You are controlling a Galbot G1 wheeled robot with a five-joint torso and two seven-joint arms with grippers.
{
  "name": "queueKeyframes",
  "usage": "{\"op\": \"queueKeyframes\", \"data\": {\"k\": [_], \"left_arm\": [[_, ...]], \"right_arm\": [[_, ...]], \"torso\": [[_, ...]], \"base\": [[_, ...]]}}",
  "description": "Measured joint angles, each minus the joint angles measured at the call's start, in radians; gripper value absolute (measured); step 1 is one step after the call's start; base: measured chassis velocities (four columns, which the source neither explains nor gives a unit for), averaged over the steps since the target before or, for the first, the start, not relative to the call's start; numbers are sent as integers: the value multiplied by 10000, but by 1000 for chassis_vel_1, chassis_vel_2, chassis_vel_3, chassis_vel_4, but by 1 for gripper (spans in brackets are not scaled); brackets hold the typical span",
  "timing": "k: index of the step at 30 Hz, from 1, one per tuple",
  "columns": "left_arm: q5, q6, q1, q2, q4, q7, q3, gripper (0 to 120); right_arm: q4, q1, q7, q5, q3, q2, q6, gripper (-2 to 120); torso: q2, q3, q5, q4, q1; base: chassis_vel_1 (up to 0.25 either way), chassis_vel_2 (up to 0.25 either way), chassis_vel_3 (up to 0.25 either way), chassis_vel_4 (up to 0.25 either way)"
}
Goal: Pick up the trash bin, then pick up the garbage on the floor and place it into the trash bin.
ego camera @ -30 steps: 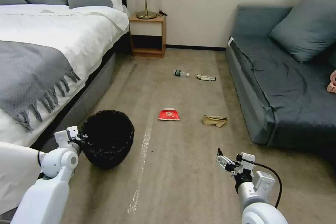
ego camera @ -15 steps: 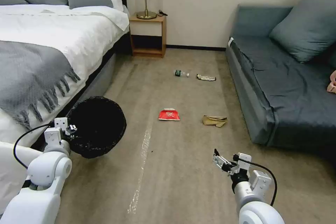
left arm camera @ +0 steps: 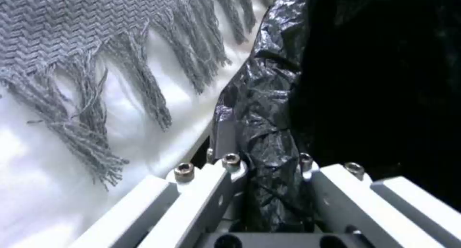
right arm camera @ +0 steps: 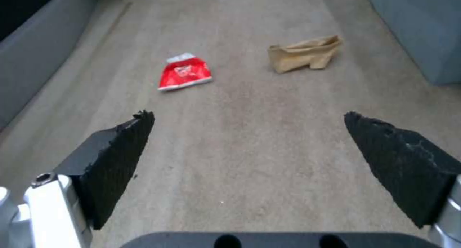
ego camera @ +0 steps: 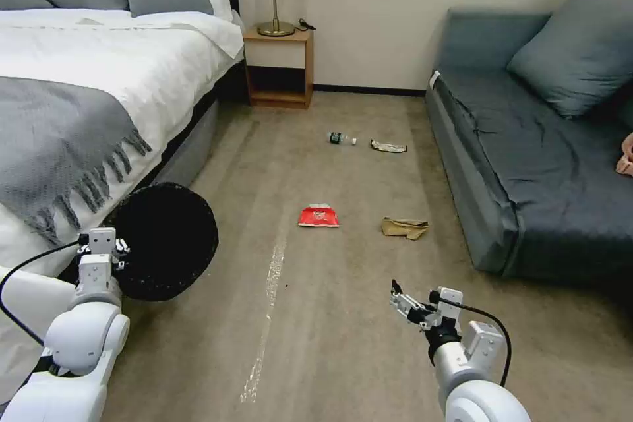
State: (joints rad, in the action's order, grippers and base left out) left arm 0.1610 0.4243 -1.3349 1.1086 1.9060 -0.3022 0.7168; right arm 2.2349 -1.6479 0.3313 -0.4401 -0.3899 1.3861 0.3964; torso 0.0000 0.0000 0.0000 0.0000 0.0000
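In the left wrist view the left gripper's [left arm camera: 269, 176] two white fingers [left arm camera: 211, 190] are pressed together on the crinkled black bag folded over the rim of the trash bin [left arm camera: 269, 96], pinching that rim between them. In the head view this left gripper [ego camera: 115, 257] sits in the lower left of the frame, holding the trash bin [ego camera: 165, 241] tilted with its mouth turned toward the camera, close against the side of the bed [ego camera: 99, 79]; the inside of the bin reads as plain black liner, and no contents can be made out in it. Just beside the bin in the wrist view hangs the fringe of the grey blanket [left arm camera: 96, 60] over the white sheet. The right gripper [right arm camera: 250, 147] has its black pads [right arm camera: 120, 158] spread wide apart with nothing between them, and bare carpet [right arm camera: 250, 132] shows through the gap. In the head view the right gripper [ego camera: 403, 300] hovers low in the lower right centre of the frame. Beyond it, in mid-frame, the red snack packet [ego camera: 318, 215] and the crumpled brown paper bag [ego camera: 404, 227] lie well apart on the floor. Farther up the frame, the small clear bottle [ego camera: 341, 138] and the shiny wrapper [ego camera: 388, 146] lie near each other, between the nightstand [ego camera: 278, 66] and the blue sofa [ego camera: 527, 145].
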Motion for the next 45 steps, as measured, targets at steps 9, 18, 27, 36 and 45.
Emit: {"op": "queueKeyframes", "data": {"k": [9,18,27,36,45], "left_arm": [[334,8,-95,6,-15,28,-5,3],[585,200,-89,-17,213,118,-46,3],[616,265,-12,-35,310,153,-60,3],[508,265,40,30,272,146,-179,3],[478,229,94,45,322,142,-189,3]], "right_arm": [[-92,-100,-352,289,48,46,-340,100],[-268,-228,-561,657,-31,124,-668,100],[-381,-222,-577,762,-73,172,-746,100],[-474,-218,-589,784,-129,154,-833,100],[-675,-118,-648,818,-94,136,-973,100]], "torso": [[0,0,-1,0,0],[0,0,0,0,0],[0,0,0,0,0],[0,0,0,0,0],[0,0,0,0,0]], "base": [[0,0,0,0],[0,0,0,0],[0,0,0,0],[0,0,0,0],[0,0,0,0]]}}
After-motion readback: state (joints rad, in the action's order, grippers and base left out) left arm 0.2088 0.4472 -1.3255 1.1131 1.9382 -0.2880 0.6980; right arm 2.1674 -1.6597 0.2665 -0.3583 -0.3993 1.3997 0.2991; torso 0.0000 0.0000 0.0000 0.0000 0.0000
